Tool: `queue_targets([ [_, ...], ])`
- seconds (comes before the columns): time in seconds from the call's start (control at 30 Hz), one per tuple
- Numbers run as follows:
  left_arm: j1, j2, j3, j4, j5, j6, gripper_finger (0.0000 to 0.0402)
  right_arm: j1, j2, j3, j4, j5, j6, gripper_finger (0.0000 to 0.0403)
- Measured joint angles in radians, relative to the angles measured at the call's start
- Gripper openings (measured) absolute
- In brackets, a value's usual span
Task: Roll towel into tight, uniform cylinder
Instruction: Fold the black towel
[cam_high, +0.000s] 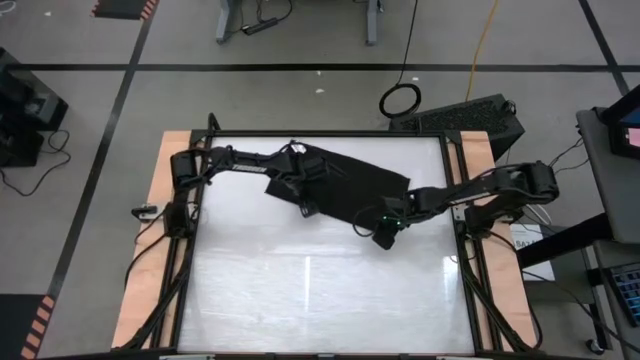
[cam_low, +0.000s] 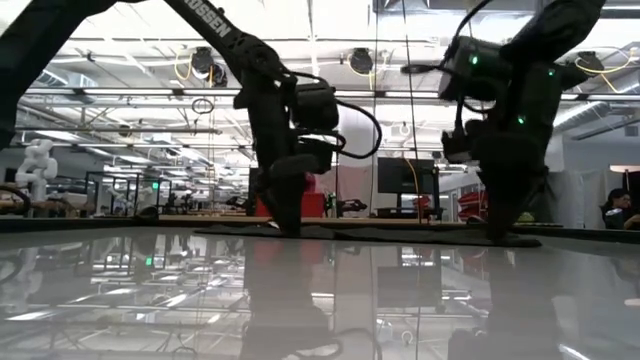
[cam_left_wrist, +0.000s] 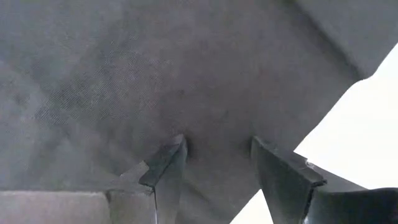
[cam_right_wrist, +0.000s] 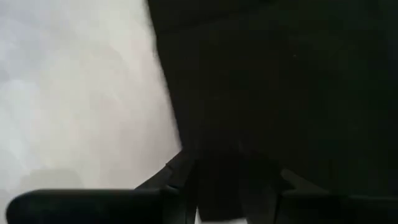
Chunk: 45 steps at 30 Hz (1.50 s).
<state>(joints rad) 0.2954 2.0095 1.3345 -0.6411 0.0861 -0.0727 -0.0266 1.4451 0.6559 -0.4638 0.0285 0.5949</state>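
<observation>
The black towel (cam_high: 345, 182) lies spread and skewed on the far half of the white table, its left end nearer the far edge and its right end nearer the middle. My left gripper (cam_high: 300, 203) stands on the towel's left part, pointing steeply down, open on the cloth (cam_left_wrist: 211, 93). My right gripper (cam_high: 384, 232) stands at the towel's near right corner, also pointing down and shut on cloth (cam_right_wrist: 267, 93). In the low view the towel (cam_low: 400, 233) shows as a thin flat strip between the two grippers. My left gripper comes from above. Its two fingers (cam_left_wrist: 165, 171) stand apart with towel cloth (cam_left_wrist: 214, 165) gathered between them, close to the towel's edge. Creases run out from the fingertips. One layer or several, I cannot tell. The towel around it rests on the table. My right gripper comes from above with dark cloth (cam_right_wrist: 239, 177) between its fingers, right beside the towel's edge next to the bare table. The fingers and the dark cloth hide the place of contact. The towel beyond it lies on the table.
Bare white tabletop (cam_high: 320, 290) reaches from the towel to the near edge. A black frame (cam_high: 452, 190) and wooden strips (cam_high: 160, 200) border the table. In the low view a person (cam_low: 618, 208) sits far behind the table at the right.
</observation>
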Motion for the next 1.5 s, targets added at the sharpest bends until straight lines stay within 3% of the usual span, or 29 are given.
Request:
queue_targets([
  [0.17,-0.065,-0.004,-0.040,0.000,0.018,-0.016,0.0192,-0.028,0.003,0.001,-0.045,-0.014,-0.035,0.0088],
  [0.3,-0.103,-0.002,-0.044,0.003,-0.026,0.031,0.0192,-0.006,0.006,0.000,0.016,-0.123,0.017,0.0088],
  [0.43,-0.107,-0.001,-0.046,0.036,-0.049,0.116,0.0192,0.077,0.038,0.000,0.147,-0.162,0.132,0.0088],
  [0.63,-0.087,0.002,-0.040,0.120,-0.081,0.286,0.0192,0.200,0.140,0.001,0.485,-0.249,0.283,0.0088],
  [0.77,-0.080,0.007,0.013,0.049,-0.128,0.296,0.0192,0.218,0.117,0.001,0.470,-0.287,0.255,0.0088],
  [0.9,-0.083,-0.005,0.087,-0.073,-0.175,0.261,0.0192,0.202,-0.033,0.005,0.336,-0.218,0.171,0.0088],
  [1.13,-0.133,-0.040,0.162,-0.176,-0.179,0.070,0.0192,0.077,-0.296,0.004,-0.088,0.122,-0.018,0.0088],
  [1.27,-0.169,-0.050,0.163,-0.129,-0.140,-0.030,0.0192,-0.037,-0.318,0.003,-0.161,0.152,-0.164,0.0088],
  [1.5,-0.207,-0.002,0.163,-0.068,-0.128,-0.104,0.0192,-0.191,-0.229,0.001,-0.109,0.155,-0.378,0.0089],
])
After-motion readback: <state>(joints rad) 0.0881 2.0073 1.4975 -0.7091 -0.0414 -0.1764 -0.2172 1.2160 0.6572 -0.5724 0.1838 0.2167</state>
